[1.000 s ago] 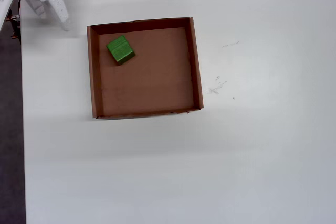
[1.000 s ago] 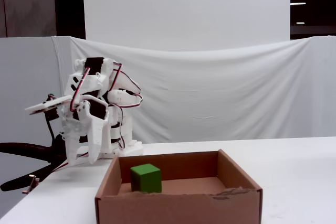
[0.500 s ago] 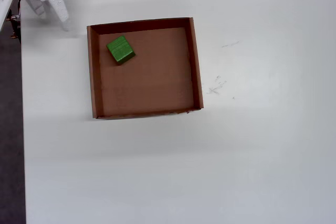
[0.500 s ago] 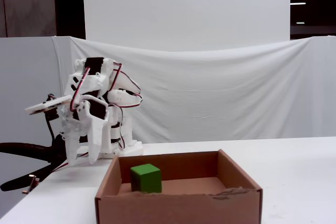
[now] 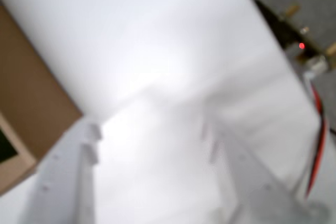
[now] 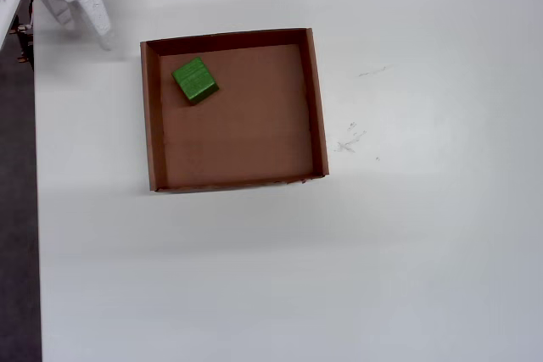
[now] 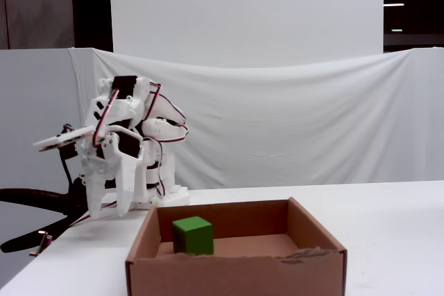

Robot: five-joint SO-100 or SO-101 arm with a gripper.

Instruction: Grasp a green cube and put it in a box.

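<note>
tool [image 5: 152, 145]: spread wide, empty | green cube [image 6: 195, 80]: near box [image 6: 318, 99] corner | table [image 6: 424, 252]: bare around

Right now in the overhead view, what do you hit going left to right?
White robot arm's jaws at top left → left wall of the shallow brown cardboard box → small bright-green cube inside it → box's right wall → faint scuff marks on the white table.

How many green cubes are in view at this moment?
1. The green cube sits inside the box, near its upper-left corner in the overhead view, apart from the gripper. Nothing suggests another, hidden one.
</note>
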